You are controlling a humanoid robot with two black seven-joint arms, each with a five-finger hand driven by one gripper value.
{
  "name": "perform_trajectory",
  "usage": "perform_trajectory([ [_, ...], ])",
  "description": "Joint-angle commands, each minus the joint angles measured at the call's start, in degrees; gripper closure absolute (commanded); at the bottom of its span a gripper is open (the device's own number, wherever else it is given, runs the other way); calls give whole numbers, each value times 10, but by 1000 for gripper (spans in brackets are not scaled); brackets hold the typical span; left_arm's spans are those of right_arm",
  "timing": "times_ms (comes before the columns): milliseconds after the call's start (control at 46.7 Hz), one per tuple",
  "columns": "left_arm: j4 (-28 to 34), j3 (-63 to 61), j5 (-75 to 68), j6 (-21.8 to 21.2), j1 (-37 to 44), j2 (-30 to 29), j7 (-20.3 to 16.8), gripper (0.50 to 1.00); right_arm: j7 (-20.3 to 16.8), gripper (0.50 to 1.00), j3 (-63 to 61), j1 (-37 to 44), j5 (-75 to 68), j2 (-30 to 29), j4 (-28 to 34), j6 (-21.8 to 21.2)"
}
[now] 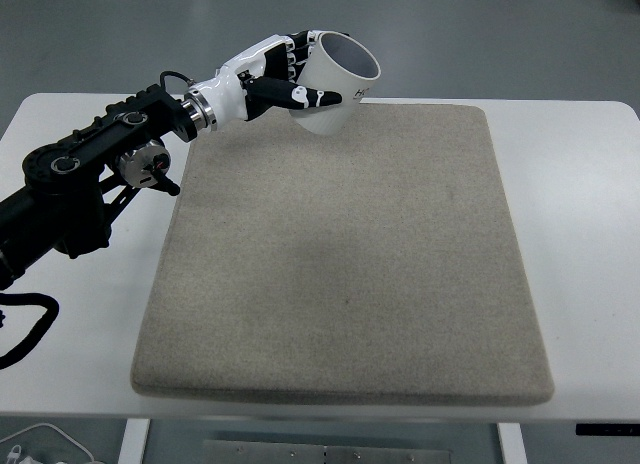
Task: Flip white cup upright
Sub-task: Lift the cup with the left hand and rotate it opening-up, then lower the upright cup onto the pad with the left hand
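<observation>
While held by left hand (285, 76), white cup (335, 84), tilted, mouth up-right.

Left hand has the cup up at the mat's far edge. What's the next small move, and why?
Probably lower it and level the base. The left hand grips the white cup, tilted with its mouth up, seemingly above the mat.

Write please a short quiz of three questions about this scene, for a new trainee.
1. True or false: the left hand grasps the white cup.
2. Where is the cup? A) at the mat's far edge B) at the mat's middle C) on the floor
3. Fill in: the cup's open mouth faces ____.

Key: 1 true. 2 A, at the far edge of the grey mat, on the white table. 3 upward, tilted; the inside shows.
</observation>
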State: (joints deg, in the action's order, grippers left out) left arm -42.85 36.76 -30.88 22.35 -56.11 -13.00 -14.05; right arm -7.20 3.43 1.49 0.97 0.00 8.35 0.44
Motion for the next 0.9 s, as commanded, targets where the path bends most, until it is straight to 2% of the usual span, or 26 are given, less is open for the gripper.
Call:
perform_trajectory([
  [0,3,3,1,8,11,0,-30,1000,0,570,0,0,0,0,0,1],
  [257,11,4,22,16,46,2,-105,1000,0,570,-1,0,0,0,0,0],
  [492,60,2,35,39,73,6,-209,992,0,570,-2,0,0,0,0,0],
  [642,79,2,36,65,92,10,-210,958,0,570,-2,0,0,0,0,0],
  [877,91,3,69,88,108,33,-210,958,0,570,0,0,-1,0,0,-1],
])
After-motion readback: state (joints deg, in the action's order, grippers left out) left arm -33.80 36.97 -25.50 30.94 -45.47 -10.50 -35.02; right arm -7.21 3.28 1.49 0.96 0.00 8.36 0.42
